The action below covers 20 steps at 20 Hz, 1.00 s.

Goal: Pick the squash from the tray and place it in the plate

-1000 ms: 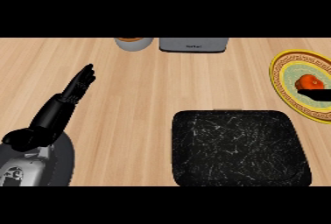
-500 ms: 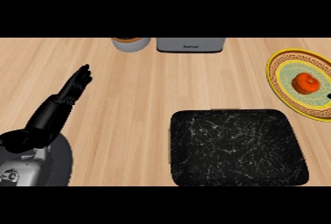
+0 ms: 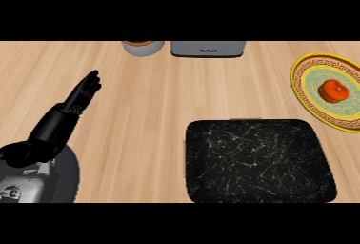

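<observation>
Squash (image 3: pixel 334 90) sits on the plate (image 3: pixel 306 71) at the right edge of the counter (image 3: pixel 175 90), roughly in the middle of the patterned dish, small, round and orange-red. The black tray (image 3: pixel 256 159) lies nearer, just below and left of the plate, with nothing on its speckled surface. Judging by how things lie, the placing looks done.

Only the left hand (image 3: pixel 82 95) shows, at the left side of the view, well apart from both tray and plate. Its fingers are straight and close together, pointing away up the counter, and they hold nothing. It looks to be resting. The right hand is nowhere to be seen.

If the squash had to be handled again, I would guess it is light and fairly hard-skinned, stiff enough not to give under the fingers. Its rounded, smooth-looking shape suggests it could roll or slip sideways, so a hold from above with thumb and fingers on opposite sides of its widest part seems the safest. The plate's raised rim should stop it from wandering off.

At the far edge stand a grey box (image 3: pixel 208 48) and a round pot (image 3: pixel 143 47), both well clear of the work.
</observation>
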Each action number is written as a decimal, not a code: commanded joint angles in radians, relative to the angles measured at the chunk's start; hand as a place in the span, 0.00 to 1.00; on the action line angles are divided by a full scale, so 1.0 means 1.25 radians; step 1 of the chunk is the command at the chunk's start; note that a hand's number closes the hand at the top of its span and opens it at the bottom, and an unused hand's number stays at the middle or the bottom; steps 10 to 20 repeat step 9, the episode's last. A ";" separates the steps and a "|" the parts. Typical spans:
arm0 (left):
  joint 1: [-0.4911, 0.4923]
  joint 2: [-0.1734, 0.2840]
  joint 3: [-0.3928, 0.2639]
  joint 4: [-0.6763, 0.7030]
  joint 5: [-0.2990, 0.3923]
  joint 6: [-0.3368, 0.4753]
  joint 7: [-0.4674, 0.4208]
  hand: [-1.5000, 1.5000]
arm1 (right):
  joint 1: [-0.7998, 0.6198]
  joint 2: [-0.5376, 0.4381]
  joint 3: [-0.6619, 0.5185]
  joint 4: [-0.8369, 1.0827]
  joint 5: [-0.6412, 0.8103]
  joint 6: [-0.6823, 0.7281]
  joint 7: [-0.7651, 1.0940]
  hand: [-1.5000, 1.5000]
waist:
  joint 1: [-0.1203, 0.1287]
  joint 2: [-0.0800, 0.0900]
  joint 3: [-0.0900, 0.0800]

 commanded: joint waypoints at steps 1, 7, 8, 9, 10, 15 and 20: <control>-0.019 -0.012 -0.006 0.004 -0.004 0.005 0.018 0.50 | 0.057 -0.049 -0.008 0.014 -0.011 0.092 -0.062 0.00 | 0.001 0.002 0.001; 0.031 0.013 0.019 0.018 0.000 -0.023 -0.047 0.50 | 0.102 -0.044 0.012 -0.010 -0.009 0.123 -0.103 0.00 | 0.001 0.001 0.001; 0.021 -0.008 0.012 0.035 -0.021 0.003 -0.054 0.50 | 0.092 -0.056 0.009 -0.020 -0.021 0.138 -0.077 0.00 | -0.005 -0.002 0.000; -0.018 -0.018 -0.004 0.009 -0.019 0.007 0.003 0.50 | 0.068 -0.050 0.020 -0.033 -0.016 0.129 -0.058 0.00 | -0.004 -0.002 0.000; -0.018 -0.018 -0.004 0.009 -0.019 0.007 0.003 0.50 | 0.068 -0.050 0.020 -0.033 -0.016 0.129 -0.058 0.00 | -0.004 -0.002 0.000; -0.018 -0.018 -0.004 0.009 -0.019 0.007 0.003 0.50 | 0.068 -0.050 0.020 -0.033 -0.016 0.129 -0.058 0.00 | -0.004 -0.002 0.000; -0.018 -0.018 -0.004 0.009 -0.019 0.007 0.003 0.50 | 0.068 -0.050 0.020 -0.033 -0.016 0.129 -0.058 0.00 | -0.004 -0.002 0.000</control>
